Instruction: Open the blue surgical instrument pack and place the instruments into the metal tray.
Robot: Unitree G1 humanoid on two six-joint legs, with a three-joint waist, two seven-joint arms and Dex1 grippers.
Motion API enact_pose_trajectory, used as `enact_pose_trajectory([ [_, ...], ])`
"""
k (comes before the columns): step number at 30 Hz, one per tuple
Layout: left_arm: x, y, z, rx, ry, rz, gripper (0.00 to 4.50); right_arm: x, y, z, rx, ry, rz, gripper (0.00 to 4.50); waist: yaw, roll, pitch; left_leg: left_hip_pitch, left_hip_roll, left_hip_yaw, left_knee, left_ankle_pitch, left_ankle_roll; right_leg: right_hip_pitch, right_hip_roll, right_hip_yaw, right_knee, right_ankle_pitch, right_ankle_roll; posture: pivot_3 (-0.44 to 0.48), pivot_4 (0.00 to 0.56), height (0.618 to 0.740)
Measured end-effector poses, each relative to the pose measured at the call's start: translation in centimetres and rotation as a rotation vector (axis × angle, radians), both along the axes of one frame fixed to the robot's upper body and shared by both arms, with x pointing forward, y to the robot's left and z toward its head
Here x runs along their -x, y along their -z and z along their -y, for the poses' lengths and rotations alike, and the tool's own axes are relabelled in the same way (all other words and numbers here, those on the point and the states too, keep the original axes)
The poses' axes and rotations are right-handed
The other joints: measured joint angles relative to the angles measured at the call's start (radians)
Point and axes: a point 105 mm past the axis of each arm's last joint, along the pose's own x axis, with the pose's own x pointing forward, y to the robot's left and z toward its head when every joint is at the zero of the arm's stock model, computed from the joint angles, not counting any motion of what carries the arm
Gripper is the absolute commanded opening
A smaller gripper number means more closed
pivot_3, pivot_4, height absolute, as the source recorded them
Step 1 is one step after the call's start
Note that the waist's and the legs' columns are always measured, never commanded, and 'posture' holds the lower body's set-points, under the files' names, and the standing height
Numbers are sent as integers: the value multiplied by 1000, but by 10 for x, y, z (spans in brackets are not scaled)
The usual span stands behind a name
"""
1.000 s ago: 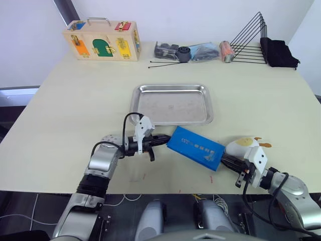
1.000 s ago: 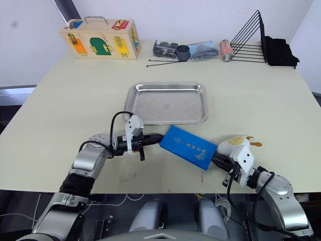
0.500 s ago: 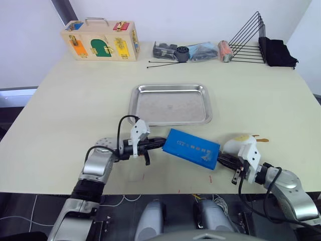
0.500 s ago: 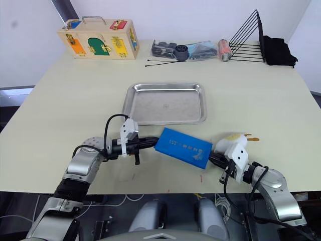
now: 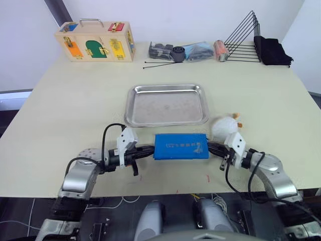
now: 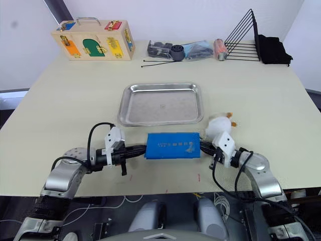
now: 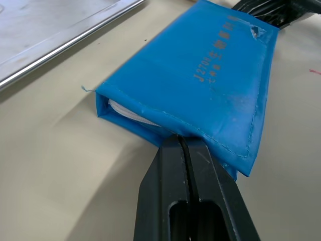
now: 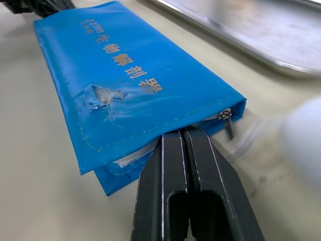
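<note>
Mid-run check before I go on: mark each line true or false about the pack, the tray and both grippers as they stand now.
1. The blue surgical instrument pack lies inside the metal tray. False: it lies on the table beside the tray's near rim.
2. The left gripper is shut at one short end of the pack. True.
3. The right gripper is open, clear of the pack. False: it is shut at the zipper end.
4. Instruments lie in the tray. False: it holds none.
5. A white plush toy sits beside the right gripper. True.
</note>
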Motion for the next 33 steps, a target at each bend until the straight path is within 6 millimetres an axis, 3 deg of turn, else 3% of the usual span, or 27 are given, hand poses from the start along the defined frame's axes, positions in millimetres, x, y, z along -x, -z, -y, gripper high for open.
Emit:
enact_pose_trajectory([
  [6, 1, 0, -4, -6, -22, 4, 0, -7, -1, -7, -6, -13, 5, 43, 0, 0, 0, 0, 0, 0, 0, 0, 0, 0, 0, 0, 0, 0, 0, 0, 150, 740],
  [20, -3, -2, -19, -17, -35, 6, 0, 5, 0, -10, 5, -51, 17, 43, 0, 0, 0, 0, 0, 0, 0, 0, 0, 0, 0, 0, 0, 0, 0, 0, 150, 740],
  [26, -3, -3, -32, -28, -36, 19, 0, 19, 1, 10, 18, -80, 4, 43, 6, -1, 1, -1, 0, 0, 0, 0, 0, 0, -2, -1, -1, 0, 0, 0, 150, 740],
  [31, 6, -14, -45, -22, 3, 57, 0, 25, -15, 29, -17, -123, 8, 43, 4, -1, 1, -1, 0, 0, 0, 0, 0, 0, -2, -1, -1, 0, 0, 0, 150, 740],
  [32, 9, -15, -48, -24, 16, 56, 0, 27, -18, 30, -15, -147, 16, 549, 3, -1, 1, -1, 0, 0, 0, 0, 0, 0, -1, -1, -1, 0, 0, 0, 150, 740],
  [33, 9, -16, -49, -27, 19, 56, 0, 28, -19, 30, -13, -155, 18, 759, 3, -1, 1, -1, 0, 0, 0, 0, 0, 0, -1, -1, -1, 0, 0, 0, 150, 740],
])
